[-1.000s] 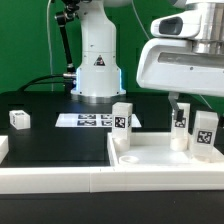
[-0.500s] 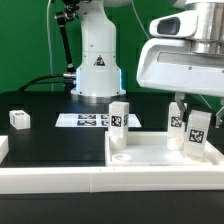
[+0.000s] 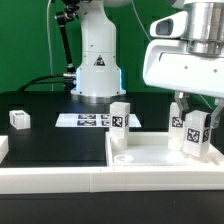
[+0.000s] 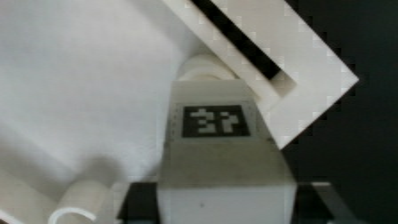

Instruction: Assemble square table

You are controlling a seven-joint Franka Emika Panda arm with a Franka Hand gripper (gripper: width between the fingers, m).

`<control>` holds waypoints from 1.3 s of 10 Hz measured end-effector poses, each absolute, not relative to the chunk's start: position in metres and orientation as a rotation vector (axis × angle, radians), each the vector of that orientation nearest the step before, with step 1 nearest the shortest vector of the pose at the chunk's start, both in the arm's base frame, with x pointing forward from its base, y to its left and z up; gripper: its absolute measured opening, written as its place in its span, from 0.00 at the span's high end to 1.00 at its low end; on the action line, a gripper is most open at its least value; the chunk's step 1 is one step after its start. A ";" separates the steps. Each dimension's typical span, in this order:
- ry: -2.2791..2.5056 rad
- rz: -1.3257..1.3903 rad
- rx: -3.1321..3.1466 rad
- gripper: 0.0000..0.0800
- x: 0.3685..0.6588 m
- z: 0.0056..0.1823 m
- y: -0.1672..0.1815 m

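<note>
The square table's white tray-like top (image 3: 150, 158) lies at the front on the exterior view's right. One tagged white leg (image 3: 121, 117) stands upright at its back left corner, and a second leg (image 3: 179, 123) stands further right. My gripper (image 3: 196, 113) is shut on a third leg (image 3: 196, 136), which is slightly tilted over the top's right part. In the wrist view this leg (image 4: 221, 140) fills the space between my dark fingers (image 4: 146, 206), with the top (image 4: 89, 90) beneath it. A loose leg (image 3: 19, 118) lies on the black surface at the far left.
The arm's white base (image 3: 97, 60) stands at the back middle. In front of it lies the marker board (image 3: 88, 120). A long white rail (image 3: 50, 180) edges the black surface at the front, and a white block (image 3: 3, 148) sits at the left edge.
The jaws have closed on the rightmost leg. That leg shifted a little toward the exterior view's left and tilted; the hand stayed in place.
</note>
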State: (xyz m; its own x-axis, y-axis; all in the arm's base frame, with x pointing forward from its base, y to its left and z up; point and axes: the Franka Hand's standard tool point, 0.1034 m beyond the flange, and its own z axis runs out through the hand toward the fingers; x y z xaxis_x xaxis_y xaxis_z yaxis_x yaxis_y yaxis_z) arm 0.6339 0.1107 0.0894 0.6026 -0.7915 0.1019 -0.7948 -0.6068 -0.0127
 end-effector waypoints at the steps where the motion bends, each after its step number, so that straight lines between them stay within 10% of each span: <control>1: -1.536 0.165 2.706 0.63 0.634 0.089 0.112; 13: -2.387 0.149 2.040 0.63 0.628 0.088 0.113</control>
State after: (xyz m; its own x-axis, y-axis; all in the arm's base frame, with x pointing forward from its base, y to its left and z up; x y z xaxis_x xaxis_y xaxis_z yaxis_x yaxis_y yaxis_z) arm 0.6284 0.1129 0.0882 -0.1578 -0.9856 0.0602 -0.9855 0.1533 -0.0729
